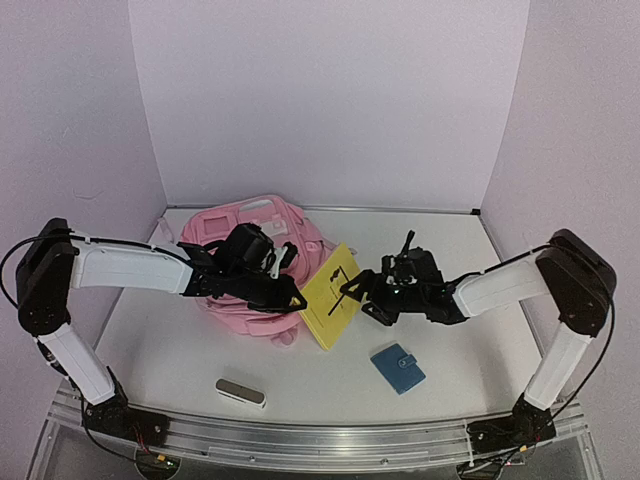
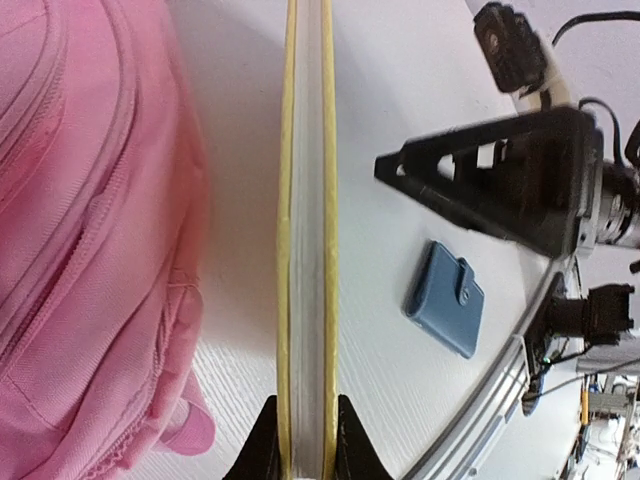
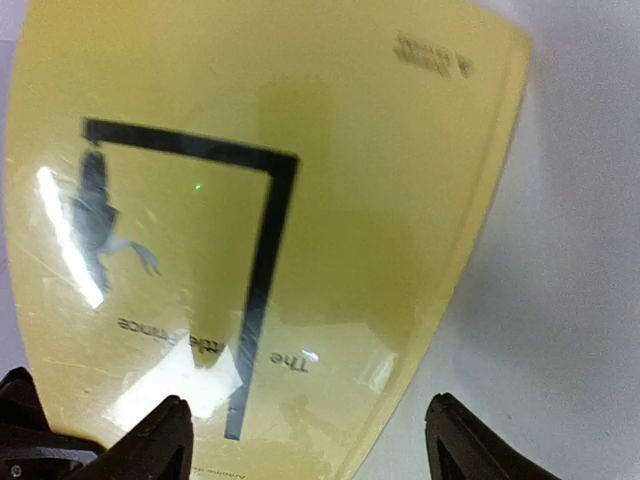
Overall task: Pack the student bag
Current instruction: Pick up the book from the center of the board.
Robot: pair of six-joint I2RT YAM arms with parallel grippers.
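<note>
- Student bag [image 1: 215, 225], pink and soft, lies toward the back left of the worktop [image 1: 480, 330], close to the back wall, with its zip pockets turned to the left wrist camera.
- Left end effector [image 2: 305, 435] is clamped on the upper edge of the yellow book [image 1: 335, 295]. The book stands on edge just beside the bag, and I judge it is held this way so it can slide into the bag.
- Right end effector [image 1: 357, 289] has its fingers spread apart and faces the book's cover. It is just beside the cover and does not grip it, so it probably leaves the book to the left arm.
- Blue wallet [image 1: 398, 367] lies flat toward the front right. A small silver-grey case [image 1: 241, 391] lies near the front edge, left of centre. Both are well apart from the bag, so I judge they are not yet packed.
- The worktop is white and matt, with a metal rail [image 1: 330, 440] along its near edge.
- Plain pale lilac walls [image 1: 330, 100] close it on three sides.
</note>
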